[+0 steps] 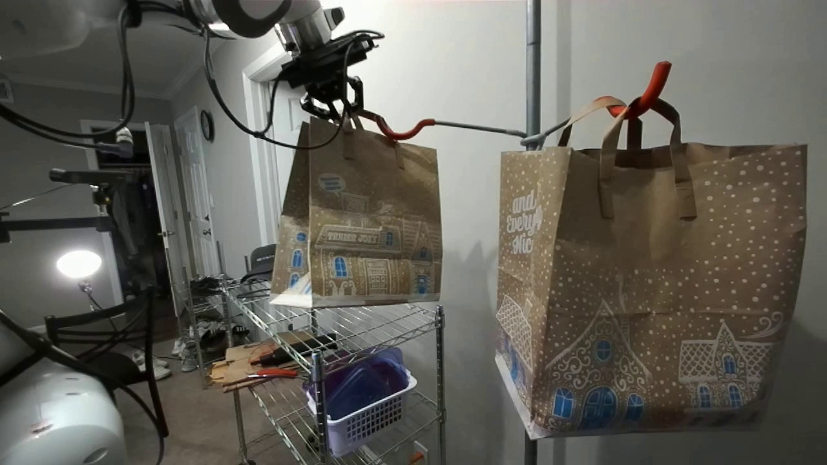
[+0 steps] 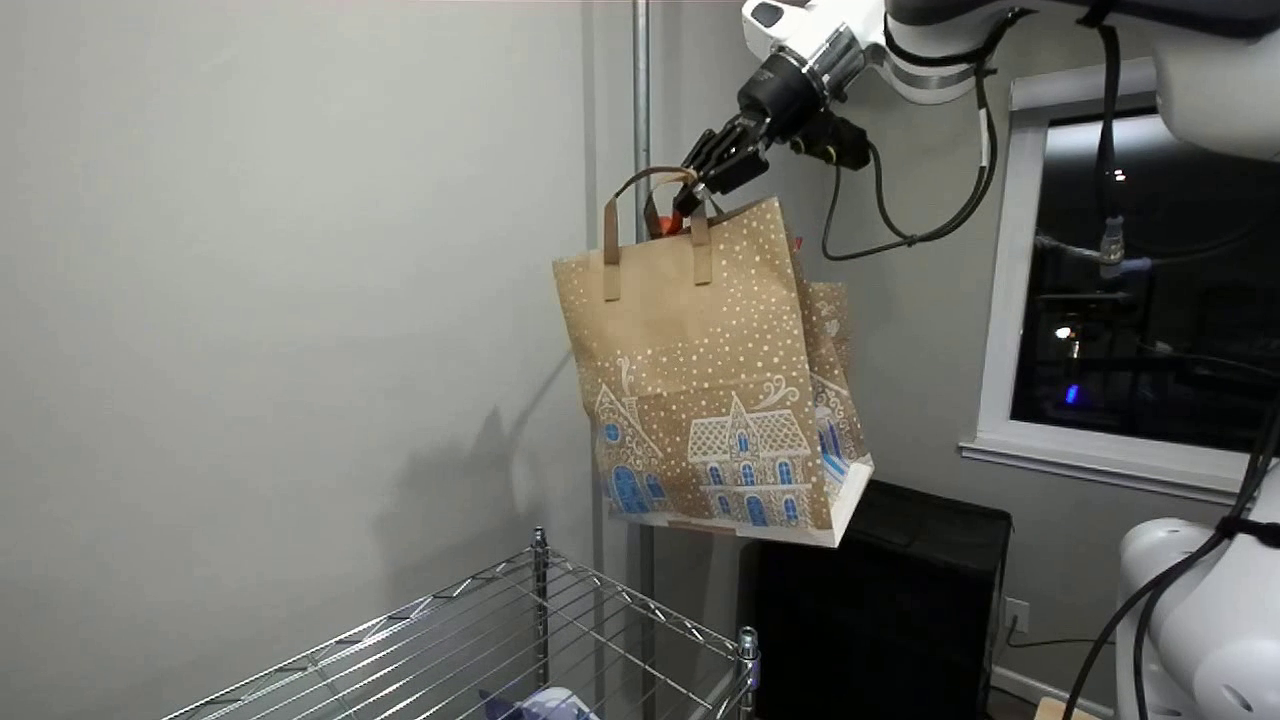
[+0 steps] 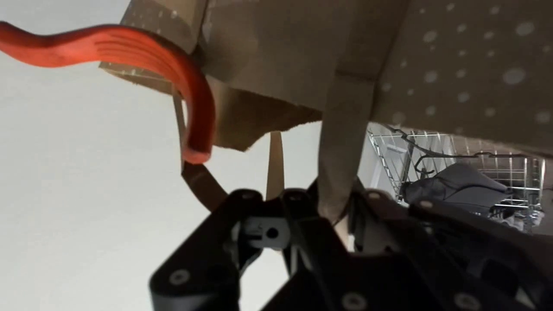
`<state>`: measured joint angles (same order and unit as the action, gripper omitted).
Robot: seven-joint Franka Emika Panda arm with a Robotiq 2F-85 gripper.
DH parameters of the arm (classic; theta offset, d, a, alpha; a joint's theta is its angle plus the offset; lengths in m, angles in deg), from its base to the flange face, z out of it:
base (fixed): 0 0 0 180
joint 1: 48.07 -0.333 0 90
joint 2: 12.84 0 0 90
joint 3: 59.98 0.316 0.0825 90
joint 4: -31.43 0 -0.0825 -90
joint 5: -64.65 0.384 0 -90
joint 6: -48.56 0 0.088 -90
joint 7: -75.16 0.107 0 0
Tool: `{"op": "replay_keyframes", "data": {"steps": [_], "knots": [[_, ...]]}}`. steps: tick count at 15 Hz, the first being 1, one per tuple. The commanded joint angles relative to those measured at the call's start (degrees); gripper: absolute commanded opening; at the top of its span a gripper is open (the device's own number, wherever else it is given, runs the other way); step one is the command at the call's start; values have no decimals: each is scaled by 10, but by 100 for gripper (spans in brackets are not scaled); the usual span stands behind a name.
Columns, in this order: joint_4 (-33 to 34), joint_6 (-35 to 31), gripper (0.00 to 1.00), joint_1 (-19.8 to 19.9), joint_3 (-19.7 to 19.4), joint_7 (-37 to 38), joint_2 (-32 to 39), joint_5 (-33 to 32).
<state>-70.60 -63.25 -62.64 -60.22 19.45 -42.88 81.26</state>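
Beside a curved red-coated hook (image 3: 149,52), the black two-fingered gripper (image 3: 335,201) pinches a flat brown handle (image 3: 342,138) between its jaws; the house-printed brown-paper bag (image 1: 371,226) hangs below, any hook contact unclear.

Brown bag (image 2: 690,370) — white-dotted, printed white and blue — orange-red hook (image 3: 142,49); black pincer (image 3: 335,205).

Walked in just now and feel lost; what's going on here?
A Franka Panda arm has its Robotiq gripper at a Trader Joe's paper bag, with a handle strap between the jaws, close to a red-coated hook. The jaws are clamped; whether that hook bears weight is hard to tell. A second paper bag hangs from another red hook.
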Motion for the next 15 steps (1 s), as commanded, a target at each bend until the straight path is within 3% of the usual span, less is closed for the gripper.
{"op": "replay_keyframes", "data": {"steps": [1, 8, 15], "knots": [[-7, 34, 6, -1, 11, 19, 0, -8], [-14, 28, 6, -5, 24, 28, 10, 3], [12, -1, 6, 8, 113, 206, 26, -66]]}}
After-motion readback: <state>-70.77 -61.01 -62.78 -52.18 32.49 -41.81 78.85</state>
